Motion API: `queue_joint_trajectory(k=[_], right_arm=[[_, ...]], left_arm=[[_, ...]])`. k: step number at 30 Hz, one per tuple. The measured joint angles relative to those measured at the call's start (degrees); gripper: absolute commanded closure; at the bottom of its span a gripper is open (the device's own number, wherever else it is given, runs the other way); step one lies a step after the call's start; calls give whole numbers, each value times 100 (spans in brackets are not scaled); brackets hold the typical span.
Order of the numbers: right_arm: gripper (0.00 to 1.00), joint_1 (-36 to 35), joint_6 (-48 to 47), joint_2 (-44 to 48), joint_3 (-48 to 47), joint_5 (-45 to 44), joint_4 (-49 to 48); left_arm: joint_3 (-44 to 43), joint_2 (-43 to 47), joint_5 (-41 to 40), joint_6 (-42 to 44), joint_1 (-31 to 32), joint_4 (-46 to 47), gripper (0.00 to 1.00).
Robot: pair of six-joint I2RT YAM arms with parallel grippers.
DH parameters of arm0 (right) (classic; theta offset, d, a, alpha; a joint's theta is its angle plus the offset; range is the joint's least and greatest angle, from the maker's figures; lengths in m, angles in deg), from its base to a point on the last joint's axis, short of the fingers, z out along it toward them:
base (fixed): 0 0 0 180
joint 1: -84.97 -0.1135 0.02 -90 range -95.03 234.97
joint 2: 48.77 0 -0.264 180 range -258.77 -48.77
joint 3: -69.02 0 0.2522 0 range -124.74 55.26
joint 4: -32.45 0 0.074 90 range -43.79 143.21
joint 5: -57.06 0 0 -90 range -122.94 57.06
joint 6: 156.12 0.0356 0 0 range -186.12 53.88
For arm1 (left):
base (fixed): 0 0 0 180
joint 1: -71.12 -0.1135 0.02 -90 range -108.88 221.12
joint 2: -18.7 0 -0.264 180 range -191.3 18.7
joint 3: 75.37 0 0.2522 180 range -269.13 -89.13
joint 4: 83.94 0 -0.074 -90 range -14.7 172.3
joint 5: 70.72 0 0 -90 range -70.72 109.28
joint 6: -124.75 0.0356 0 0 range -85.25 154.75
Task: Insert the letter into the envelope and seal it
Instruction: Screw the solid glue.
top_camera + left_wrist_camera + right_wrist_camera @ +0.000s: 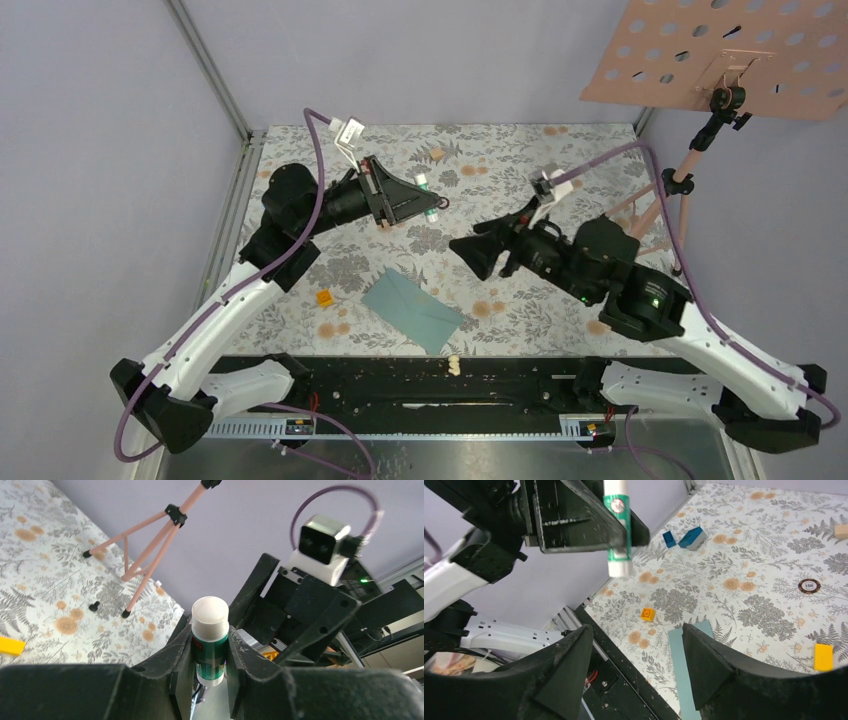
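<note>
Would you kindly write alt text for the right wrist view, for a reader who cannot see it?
The left gripper holds a green-and-white glue stick above a floral table. In the foreground the right gripper stands open over a teal envelope; an orange block, blue blocks and a yellow block lie scattered.

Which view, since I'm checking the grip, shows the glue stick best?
Left wrist: the glue stick fills the centre, clamped in the left gripper, white end showing. The right wrist view shows its side and green label; the top view shows only its small ends.
</note>
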Motion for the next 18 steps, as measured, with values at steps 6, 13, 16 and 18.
queue_joint_trajectory(k=[6,13,16,18], right_arm=[[13,1215,782,820,1233,2208,-1563],[12,1384,2057,52,1622,4251,-3880],[13,1394,2612,-295,1718,4708,-4686],[14,1399,2968,-507,1716,4927,-5270]], left_arm=[[444,94,586,-846,-330,1364,100],[643,9,1084,-1952,-337,3073,100],[654,-46,1174,-2277,-337,3556,100],[682,-72,1224,-2474,-337,3842,100]])
